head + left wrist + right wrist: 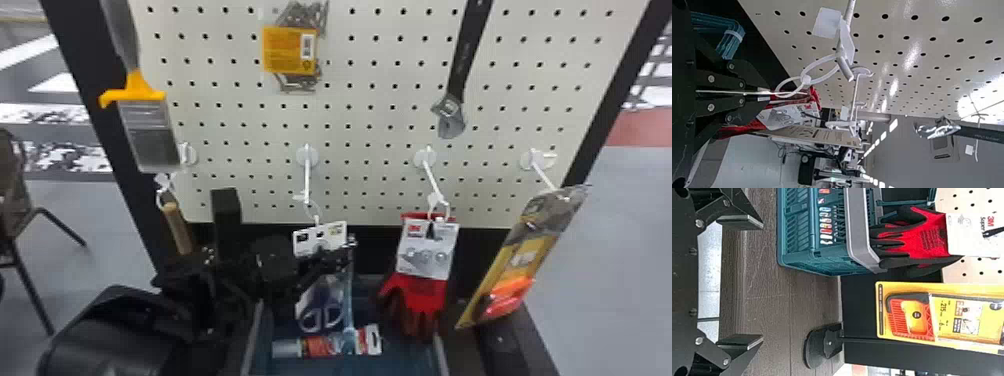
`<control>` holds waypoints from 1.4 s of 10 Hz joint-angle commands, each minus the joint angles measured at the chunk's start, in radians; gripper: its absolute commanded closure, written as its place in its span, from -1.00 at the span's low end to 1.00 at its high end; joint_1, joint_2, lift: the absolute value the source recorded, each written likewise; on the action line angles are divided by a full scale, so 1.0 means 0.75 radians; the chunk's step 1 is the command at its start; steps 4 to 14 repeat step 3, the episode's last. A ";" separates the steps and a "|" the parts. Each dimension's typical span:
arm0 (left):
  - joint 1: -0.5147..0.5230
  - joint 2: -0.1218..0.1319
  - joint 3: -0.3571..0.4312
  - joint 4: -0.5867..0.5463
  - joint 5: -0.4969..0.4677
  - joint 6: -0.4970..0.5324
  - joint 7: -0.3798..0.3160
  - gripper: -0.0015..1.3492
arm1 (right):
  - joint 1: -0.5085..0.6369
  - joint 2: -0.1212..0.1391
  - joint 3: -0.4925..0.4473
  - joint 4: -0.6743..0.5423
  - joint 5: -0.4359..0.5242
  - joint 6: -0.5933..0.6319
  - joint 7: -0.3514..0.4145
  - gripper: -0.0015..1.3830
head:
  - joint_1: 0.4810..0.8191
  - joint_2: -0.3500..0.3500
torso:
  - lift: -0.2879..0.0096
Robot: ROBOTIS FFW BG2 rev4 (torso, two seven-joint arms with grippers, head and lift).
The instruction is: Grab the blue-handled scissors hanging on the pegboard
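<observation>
Our left gripper clamped on the card of the blue-handled scissors — our right gripper, fingers apart.

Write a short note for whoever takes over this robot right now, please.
Left gripper: shut on the scissors' card.
Right gripper: open, nothing between its fingers.
Scissors: below the card, which hangs by a linked ring from a hook on the pegboard.
Done: the card is gripped.
To do: get the ring off the hook's end, then bring the scissors away, probably slowly, as the ring could catch.
</observation>
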 commanded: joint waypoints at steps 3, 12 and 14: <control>-0.005 0.002 -0.002 0.000 0.008 0.003 0.000 0.73 | -0.007 0.001 0.000 0.003 0.002 0.000 0.000 -0.60 | -0.60 0.00 | 0.26; -0.005 0.002 -0.002 0.000 0.008 0.003 0.000 0.73 | -0.007 0.001 0.000 0.003 0.002 0.000 0.000 -0.60 | -0.60 0.00 | 0.26; -0.005 0.002 -0.002 0.000 0.008 0.003 0.000 0.73 | -0.007 0.001 0.000 0.003 0.002 0.000 0.000 -0.60 | -0.60 0.00 | 0.26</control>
